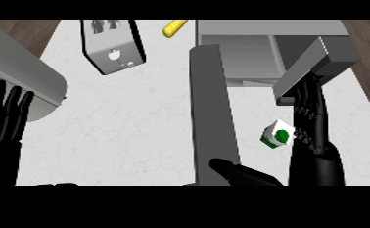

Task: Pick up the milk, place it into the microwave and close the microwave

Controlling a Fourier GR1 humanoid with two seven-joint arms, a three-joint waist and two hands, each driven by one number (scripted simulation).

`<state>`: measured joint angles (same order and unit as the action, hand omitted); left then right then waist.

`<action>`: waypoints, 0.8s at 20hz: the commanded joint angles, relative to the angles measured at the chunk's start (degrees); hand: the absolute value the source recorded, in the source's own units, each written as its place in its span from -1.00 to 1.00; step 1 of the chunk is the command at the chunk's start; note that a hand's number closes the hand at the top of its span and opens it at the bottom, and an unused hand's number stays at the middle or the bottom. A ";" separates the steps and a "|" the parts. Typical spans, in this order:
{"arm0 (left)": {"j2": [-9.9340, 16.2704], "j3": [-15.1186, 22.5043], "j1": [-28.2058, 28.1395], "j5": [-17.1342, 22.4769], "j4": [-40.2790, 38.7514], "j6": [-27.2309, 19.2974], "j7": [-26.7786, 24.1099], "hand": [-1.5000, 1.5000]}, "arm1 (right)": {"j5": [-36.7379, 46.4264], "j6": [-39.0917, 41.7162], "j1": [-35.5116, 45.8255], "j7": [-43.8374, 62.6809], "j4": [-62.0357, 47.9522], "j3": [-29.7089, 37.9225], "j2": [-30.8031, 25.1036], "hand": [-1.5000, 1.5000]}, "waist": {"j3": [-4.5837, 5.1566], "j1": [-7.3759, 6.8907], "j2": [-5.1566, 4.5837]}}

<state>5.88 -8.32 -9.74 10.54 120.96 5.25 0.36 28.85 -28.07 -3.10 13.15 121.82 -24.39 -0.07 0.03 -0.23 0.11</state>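
Note:
The milk is a small white carton with a green round mark, standing on the white counter to the right of the microwave's open door. The grey microwave sits at the top right with its cavity showing. My right hand lies just right of the carton. Its fingers stretch straight up along the carton's right side and its thumb spreads out to the lower left. The hand is open, and the carton sits between thumb and fingers. I cannot tell whether the fingers touch it.
A grey block overlaps my right fingertips near the microwave's front. A grey boxy appliance lies tilted at the top left, with a yellow item beside it. A large grey rounded object sits left. My left hand rests open at the left edge.

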 commanded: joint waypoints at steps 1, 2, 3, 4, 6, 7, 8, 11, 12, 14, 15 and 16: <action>0.52 -1.87 -5.27 3.26 6.01 2.41 2.05 -1.00 | 4.99 -1.00 -0.65 5.78 2.53 -1.69 0.06 -1.00 | -0.01 -0.04 0.02; -0.20 -2.40 -6.88 3.36 5.17 3.16 -1.07 -1.00 | 0.97 -1.63 -4.95 -0.12 1.24 1.63 -1.43 -1.00 | -0.03 0.00 0.01; 0.78 -4.27 -7.59 5.51 4.94 5.04 -1.47 -1.00 | 1.27 -1.80 -2.20 -0.79 -2.35 2.69 -0.61 -1.00 | -0.02 -0.13 -0.04; -1.77 -1.74 -7.36 1.98 4.12 3.47 -2.39 -1.00 | 2.52 -4.18 -3.91 0.11 -1.57 -0.58 0.04 -1.00 | -0.02 0.05 -0.04; 0.84 -4.45 -3.78 6.66 5.52 3.59 2.74 -1.00 | 1.65 -6.17 -6.26 -1.54 -2.54 -1.67 0.05 -1.00 | -0.03 0.14 -0.04; -1.42 -1.85 -10.89 4.96 10.87 4.59 1.67 -1.00 | -3.69 -0.91 -5.42 -0.57 0.49 4.68 -3.00 -1.00 | -0.04 -0.10 0.00; -1.87 -0.74 -5.85 2.82 7.81 2.07 3.99 -1.00 | 0.21 -4.26 -7.64 -3.88 -3.78 -0.63 -0.36 -1.00 | -0.04 0.18 -0.05; -2.85 -3.68 -15.32 4.82 8.88 8.62 -3.71 -1.00 | -4.68 -1.29 -4.33 -2.50 -3.72 6.11 -2.43 -1.00 | -0.02 -0.23 -0.01; -0.19 -6.47 -11.06 8.90 11.78 6.69 3.72 -1.00 | -6.34 -1.83 -5.66 -4.65 -4.26 6.05 -2.03 -1.00 | -0.04 -0.03 -0.04; -1.66 -7.39 -13.70 7.62 6.28 9.90 -3.05 -1.00 | -6.26 -4.75 -5.36 -9.64 -11.39 4.15 -0.01 -1.00 | -0.03 -0.23 -0.06; -1.22 -8.61 -14.63 9.77 10.87 9.63 -0.65 -1.00 | -8.52 -4.29 -8.89 -12.24 -10.05 5.35 -1.09 -1.00 | -0.05 -0.14 -0.01; -0.58 -8.84 -11.65 9.23 8.11 8.98 -0.18 -1.00 | -11.55 -4.25 -6.93 -14.34 -14.44 7.82 -0.55 -1.00 | -0.06 -0.06 -0.09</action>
<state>5.30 -15.22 -20.82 18.49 129.30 12.91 0.66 21.43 -31.56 -9.27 4.84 113.92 -19.17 -0.87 0.04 -0.30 0.20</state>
